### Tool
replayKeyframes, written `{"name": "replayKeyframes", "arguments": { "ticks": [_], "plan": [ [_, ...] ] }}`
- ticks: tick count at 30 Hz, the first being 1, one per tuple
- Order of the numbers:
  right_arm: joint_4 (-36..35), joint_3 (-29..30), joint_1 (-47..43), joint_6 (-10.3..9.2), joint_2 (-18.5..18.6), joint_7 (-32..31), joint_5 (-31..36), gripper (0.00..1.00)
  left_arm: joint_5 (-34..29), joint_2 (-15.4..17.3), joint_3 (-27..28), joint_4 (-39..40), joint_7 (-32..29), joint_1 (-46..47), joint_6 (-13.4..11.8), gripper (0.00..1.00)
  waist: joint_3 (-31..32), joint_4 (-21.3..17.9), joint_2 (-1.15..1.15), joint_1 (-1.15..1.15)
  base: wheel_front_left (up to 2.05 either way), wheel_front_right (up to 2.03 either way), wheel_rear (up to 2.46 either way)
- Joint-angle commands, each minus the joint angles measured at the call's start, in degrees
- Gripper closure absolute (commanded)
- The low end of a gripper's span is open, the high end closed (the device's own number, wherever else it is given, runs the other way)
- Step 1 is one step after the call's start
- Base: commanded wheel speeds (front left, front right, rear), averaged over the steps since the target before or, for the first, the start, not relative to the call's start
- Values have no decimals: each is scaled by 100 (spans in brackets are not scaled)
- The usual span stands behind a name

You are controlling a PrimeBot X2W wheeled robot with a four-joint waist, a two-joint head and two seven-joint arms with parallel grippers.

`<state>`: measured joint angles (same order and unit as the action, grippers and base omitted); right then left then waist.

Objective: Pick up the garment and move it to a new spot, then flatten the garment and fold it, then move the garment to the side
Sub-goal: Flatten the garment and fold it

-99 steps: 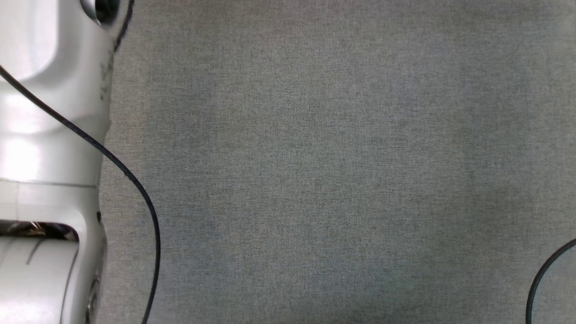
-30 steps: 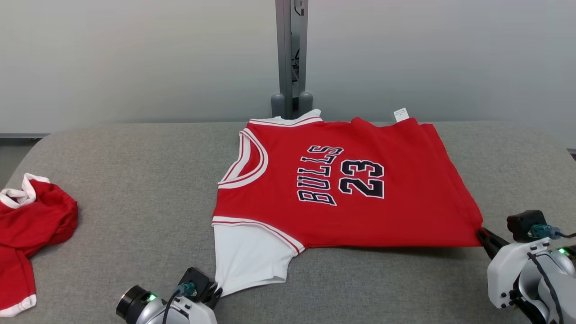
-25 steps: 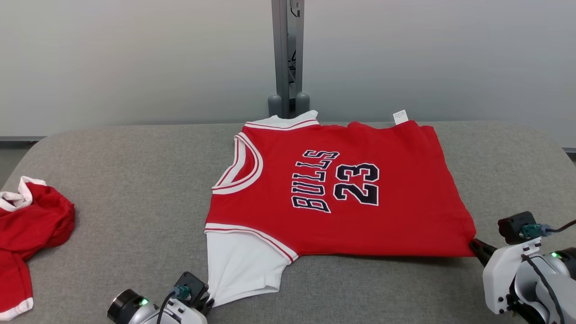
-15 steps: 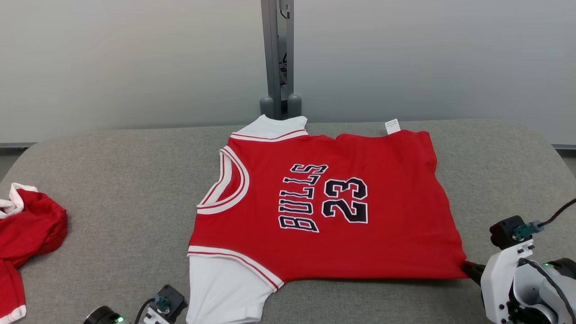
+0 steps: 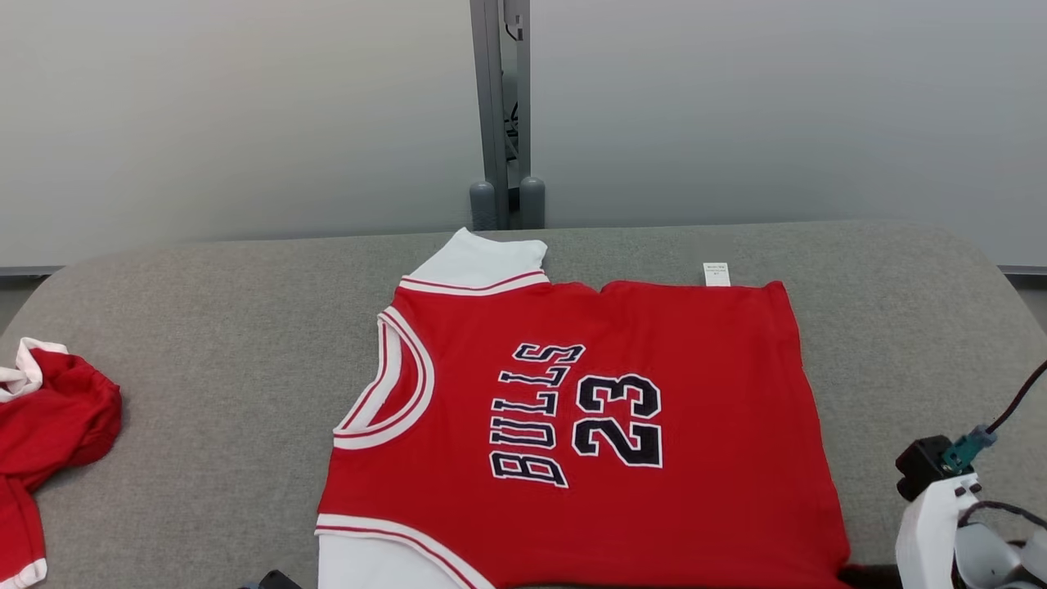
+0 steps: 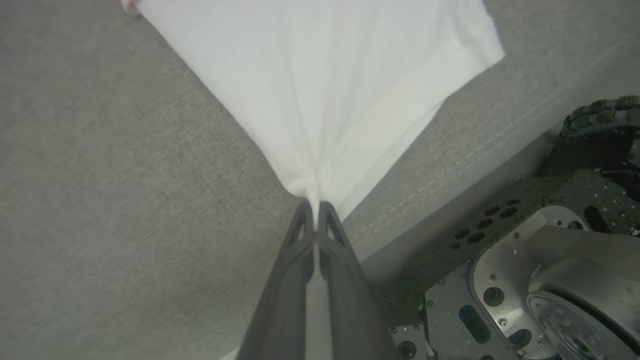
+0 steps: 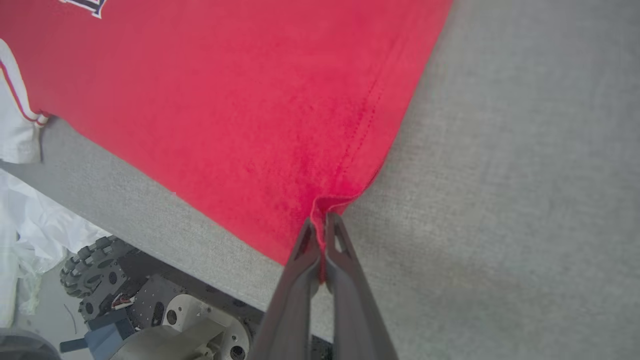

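Note:
A red jersey [image 5: 572, 417] with white sleeves, lettered "BULLS 23", lies spread flat on the grey table [image 5: 204, 327], collar to the left. My left gripper [image 6: 315, 207] is shut on the corner of its white sleeve [image 6: 320, 95], close to the table's near edge. In the right wrist view my right gripper [image 7: 321, 222] is shut on the jersey's red hem corner [image 7: 345, 165], which is drawn taut. In the head view the right arm's wrist [image 5: 941, 499] sits at the lower right beside the hem.
A second red-and-white garment [image 5: 45, 425] lies bunched at the table's far left edge. A grey post [image 5: 501, 114] stands behind the table's back edge. My wheeled base [image 6: 525, 280] shows below the near edge.
The jersey has slid toward the near edge with both grippers pulling it; the end of its near sleeve and my left gripper have dropped below the head view. The camera has also shifted.

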<state>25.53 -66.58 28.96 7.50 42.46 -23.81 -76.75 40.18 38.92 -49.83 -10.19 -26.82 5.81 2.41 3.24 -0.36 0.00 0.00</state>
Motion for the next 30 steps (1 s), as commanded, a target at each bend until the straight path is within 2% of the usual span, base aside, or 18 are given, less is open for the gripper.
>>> {"name": "replayKeyframes", "arguments": {
  "ticks": [1,7,17,23,30],
  "plan": [
    [-50,-9,-132,-1,116,-128,-120,100,73,94,34,67,-54,-98,-65,100,6,2,0,0,0,0,0],
    [-399,2,-382,-1,485,-622,-560,100,378,392,78,601,-368,-388,-182,100,19,10,0,0,0,0,0],
    [-828,22,-597,-1,682,-1039,-997,100,1046,818,62,1457,-1114,-697,-148,100,-10,22,0,0,0,0,0],
    [-874,60,-615,-1,706,-1038,-1015,100,1183,907,91,1702,-1270,-723,-193,100,-45,19,0,0,0,0,0],
    [-901,280,-566,-1,588,-748,-1093,100,1562,884,471,1884,-1085,-554,-309,100,-102,2,0,0,0,0,0]
  ]
}}
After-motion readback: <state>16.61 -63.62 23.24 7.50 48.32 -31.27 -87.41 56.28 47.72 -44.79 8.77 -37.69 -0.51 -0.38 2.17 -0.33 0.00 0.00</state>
